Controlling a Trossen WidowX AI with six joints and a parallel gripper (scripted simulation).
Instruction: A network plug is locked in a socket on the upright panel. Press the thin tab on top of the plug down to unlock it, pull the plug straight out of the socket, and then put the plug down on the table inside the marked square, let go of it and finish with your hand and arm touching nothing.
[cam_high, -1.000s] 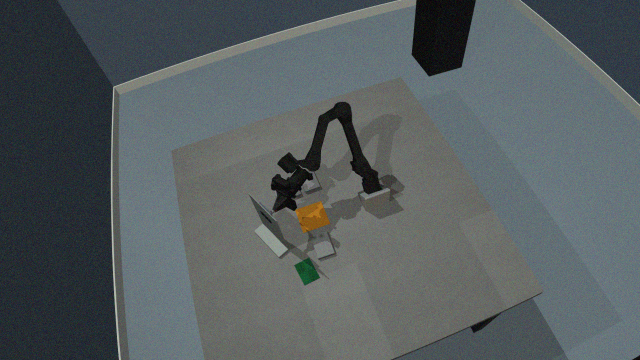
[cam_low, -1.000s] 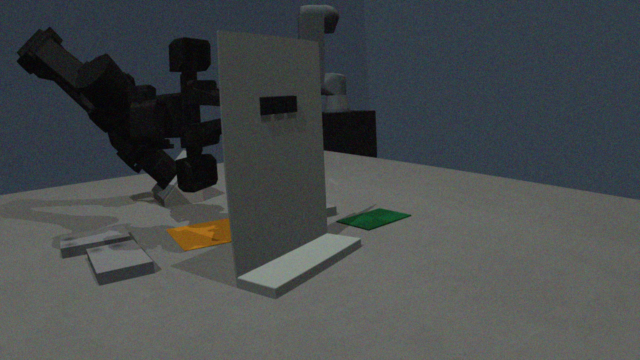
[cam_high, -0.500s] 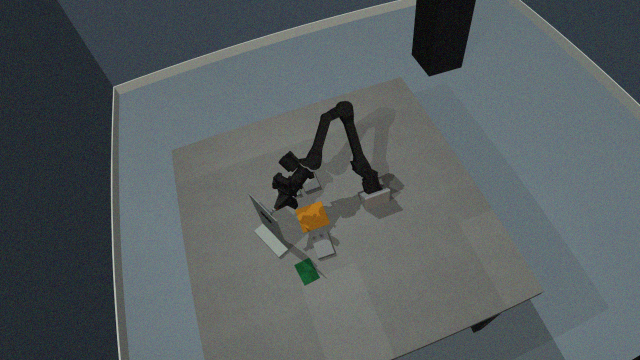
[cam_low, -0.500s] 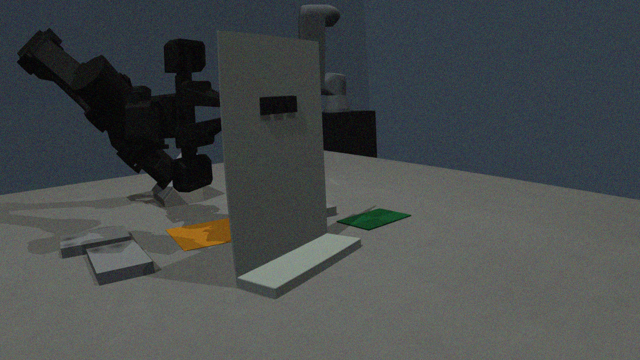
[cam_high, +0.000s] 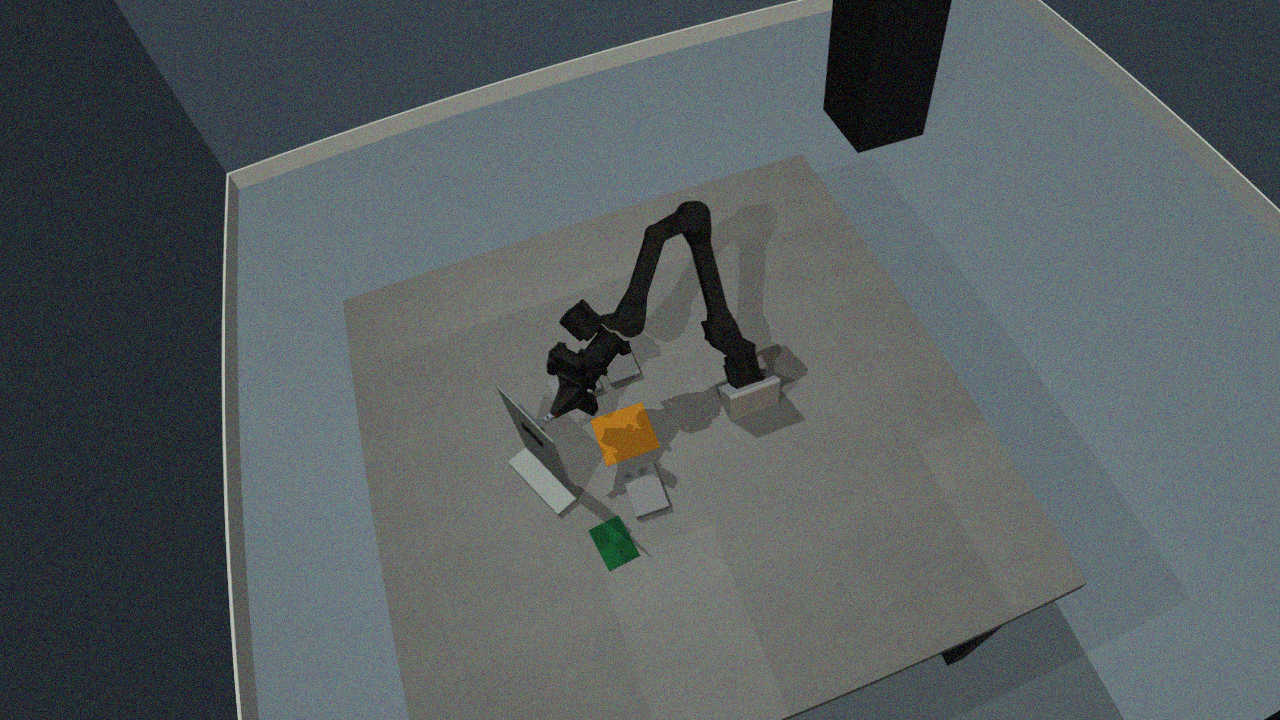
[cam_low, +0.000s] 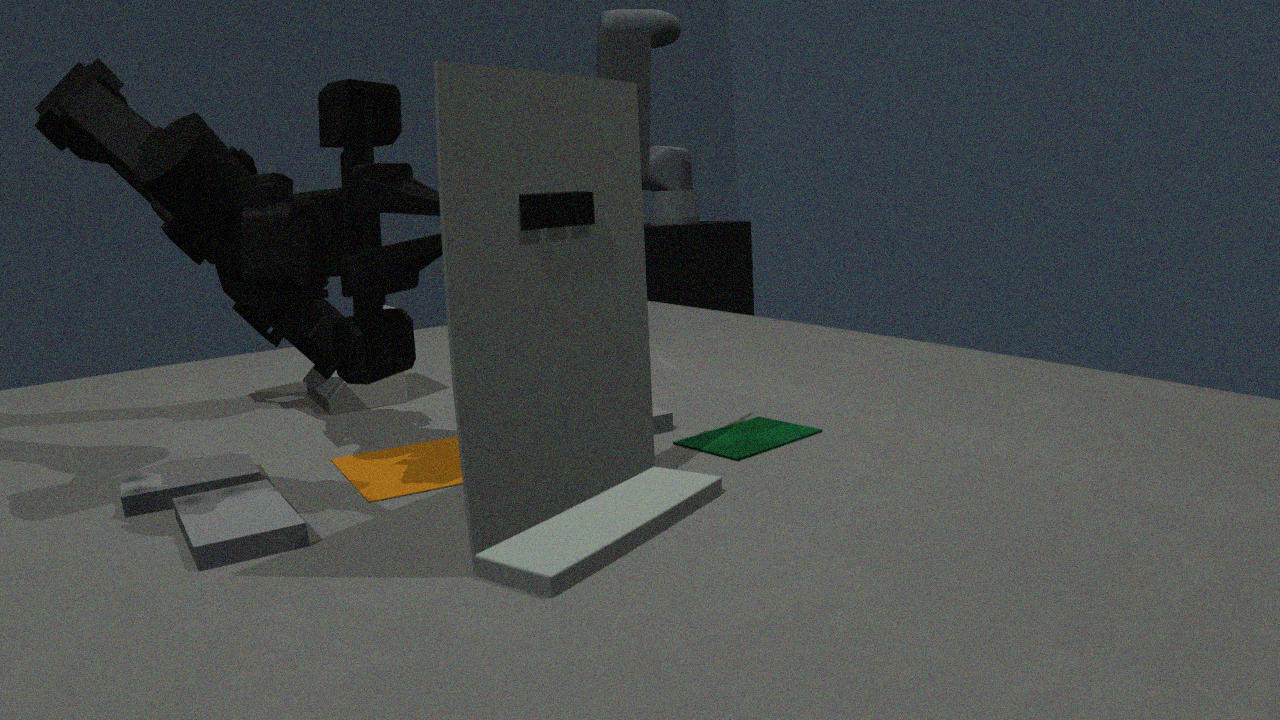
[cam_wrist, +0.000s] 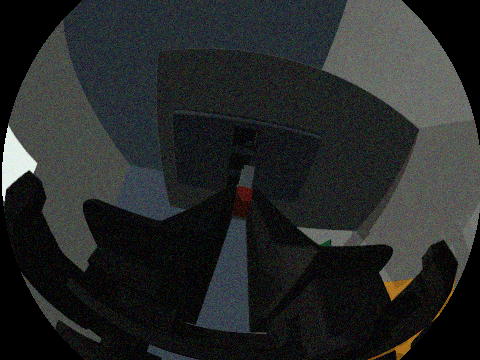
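Observation:
My gripper (cam_high: 552, 415) (cam_wrist: 242, 194) is shut on the plug; its fingertips are hidden behind the panel in the exterior view. The plug (cam_wrist: 247, 175) shows as a pale grey front end with a red part between the fingers. A small pale tip of the plug also shows in the top view (cam_high: 546, 419). Its front end is clear of the socket opening (cam_wrist: 245, 135), close in front of the upright grey panel (cam_high: 547, 458) (cam_low: 546, 358) (cam_wrist: 360, 150). The tab cannot be made out. An orange square (cam_high: 637, 417) (cam_low: 375, 483) and a smaller green one (cam_high: 614, 542) (cam_low: 750, 438) lie on the table.
The panel stands on a pale foot (cam_high: 542, 481) (cam_low: 599, 523). Low grey blocks (cam_high: 648, 497) (cam_low: 239, 514) lie around the orange square. The arm's base block (cam_high: 751, 400) is to the right. A dark pillar (cam_high: 886, 80) (cam_low: 702, 268) stands beyond the table.

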